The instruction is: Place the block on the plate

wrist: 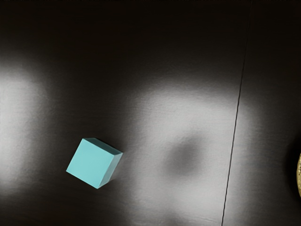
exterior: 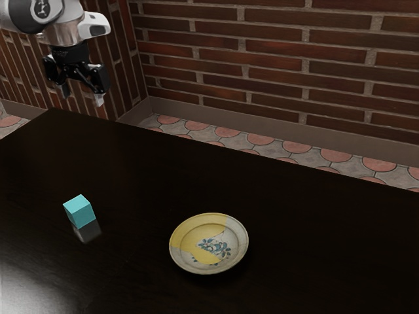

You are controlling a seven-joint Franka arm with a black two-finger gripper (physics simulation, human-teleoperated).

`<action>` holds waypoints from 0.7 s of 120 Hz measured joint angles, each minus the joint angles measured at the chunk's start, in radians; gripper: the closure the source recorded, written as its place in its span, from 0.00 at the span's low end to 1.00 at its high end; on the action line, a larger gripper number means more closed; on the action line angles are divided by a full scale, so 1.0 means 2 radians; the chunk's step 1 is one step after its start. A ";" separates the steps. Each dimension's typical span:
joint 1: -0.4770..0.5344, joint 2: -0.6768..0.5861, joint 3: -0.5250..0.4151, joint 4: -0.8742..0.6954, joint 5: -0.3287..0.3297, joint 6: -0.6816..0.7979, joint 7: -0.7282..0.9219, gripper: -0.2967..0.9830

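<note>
So the teal block (exterior: 80, 212) is sitting on the tabletop (exterior: 147, 170), well apart from the plate (exterior: 209, 243), sides about equal so no real long axis, turned askew to the seam (wrist: 233, 132). Hand's (exterior: 81, 95) above, fingers spread, grasping nothing.

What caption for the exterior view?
Open gripper aloft; cyan block and patterned plate apart on a dark table.

There are two small objects in all: one block (exterior: 80, 211) and one plate (exterior: 209, 243). There is one desk (exterior: 294, 222). There is one robot arm (exterior: 64, 33), with one tool (exterior: 81, 96) that has two fingers (exterior: 99, 99). The room shows two brick walls (exterior: 262, 65) and one tiled floor (exterior: 260, 139).
</note>
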 joint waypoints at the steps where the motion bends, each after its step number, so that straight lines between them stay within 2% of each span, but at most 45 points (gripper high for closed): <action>1: 0.000 0.000 0.000 0.000 0.000 0.000 -0.001 0.23; 24: 0.003 0.002 0.000 -0.015 0.003 0.003 -0.011 0.23; 52: 0.071 0.023 0.004 -0.124 -0.002 0.011 -0.024 0.23; 66: 0.096 0.039 0.006 -0.170 -0.022 0.045 -0.013 0.23; 84: 0.110 0.054 0.021 -0.235 -0.033 0.115 0.025 0.23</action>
